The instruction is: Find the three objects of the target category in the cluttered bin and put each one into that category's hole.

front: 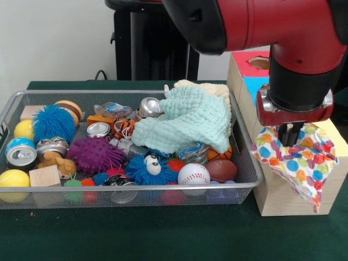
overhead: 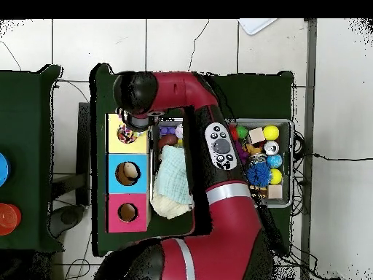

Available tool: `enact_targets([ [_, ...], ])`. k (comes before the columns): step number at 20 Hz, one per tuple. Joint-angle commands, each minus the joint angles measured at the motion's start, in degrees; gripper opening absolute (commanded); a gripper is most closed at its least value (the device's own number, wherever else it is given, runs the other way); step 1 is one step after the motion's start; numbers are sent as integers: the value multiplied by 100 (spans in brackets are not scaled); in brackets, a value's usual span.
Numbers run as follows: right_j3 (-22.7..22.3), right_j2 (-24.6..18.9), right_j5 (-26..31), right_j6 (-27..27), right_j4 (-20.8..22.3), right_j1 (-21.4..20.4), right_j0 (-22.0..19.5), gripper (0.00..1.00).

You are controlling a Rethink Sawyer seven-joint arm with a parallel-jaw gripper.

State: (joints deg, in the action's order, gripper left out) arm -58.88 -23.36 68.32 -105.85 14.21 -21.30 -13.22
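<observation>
My gripper (front: 291,135) is shut on a white polka-dot cloth (front: 298,163) and holds it over the yellow-topped box (front: 339,140) at the right of the bin (front: 163,187). The cloth hangs down over the box's front side. In the overhead view the cloth (overhead: 129,134) sits bunched under the gripper (overhead: 135,124), right over the middle of the yellow top (overhead: 115,138); the hole itself shows, with polka-dot cloth in it. No other polka-dot cloth shows in the bin; any there is hidden under the clutter.
A mint-green waffle cloth (front: 185,122) lies over a cream one (front: 211,88) at the bin's right end. Balls, cans, spiky toys and wooden blocks fill the rest. The blue-topped box (overhead: 127,173) and the red-topped box (overhead: 127,212) stand beside the yellow one.
</observation>
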Motion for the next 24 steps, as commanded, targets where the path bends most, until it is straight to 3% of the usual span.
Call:
enact_targets([
  [1, -848, -486, 724, 1360, -33, 742, -81, 0],
  [10, -1407, -396, 859, 868, -230, 291, -5, 0],
  [20, -1784, -349, 181, 524, -252, 165, 83, 0],
  [24, -1767, -410, -414, 609, -171, 394, 14, 0],
])
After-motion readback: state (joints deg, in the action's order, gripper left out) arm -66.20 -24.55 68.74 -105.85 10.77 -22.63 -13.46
